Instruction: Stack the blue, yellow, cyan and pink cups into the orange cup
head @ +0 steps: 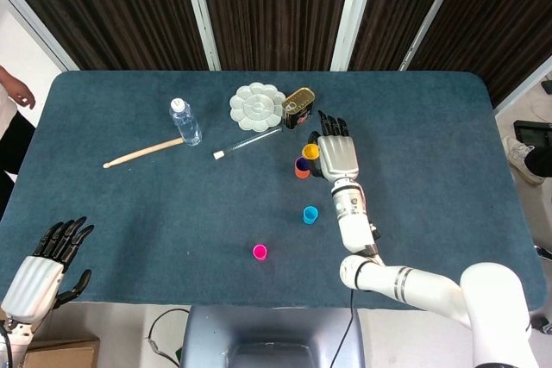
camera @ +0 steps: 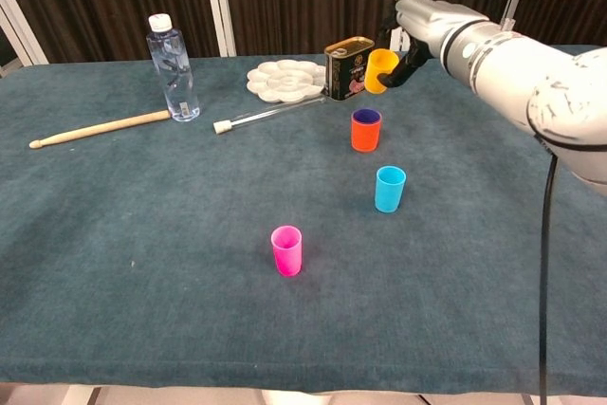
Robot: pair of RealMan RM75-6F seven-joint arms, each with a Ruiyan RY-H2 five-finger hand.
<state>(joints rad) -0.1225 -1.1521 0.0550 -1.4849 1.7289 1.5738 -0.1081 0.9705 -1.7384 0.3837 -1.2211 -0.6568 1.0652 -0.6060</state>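
Bright, even overhead light, soft shadows only, both views sharp, with slight wide-angle bending at the edges.

left hand (head: 45,260) wrist cut off — tin (camera: 347,67) label unreadable

A dark teal cloth-covered table (head: 431,127) fills the middle; dark brown pleated curtains (head: 276,6) with white vertical frames (head: 197,6) hang at 12 o'clock, pale floor (head: 26,49) at 9 o'clock
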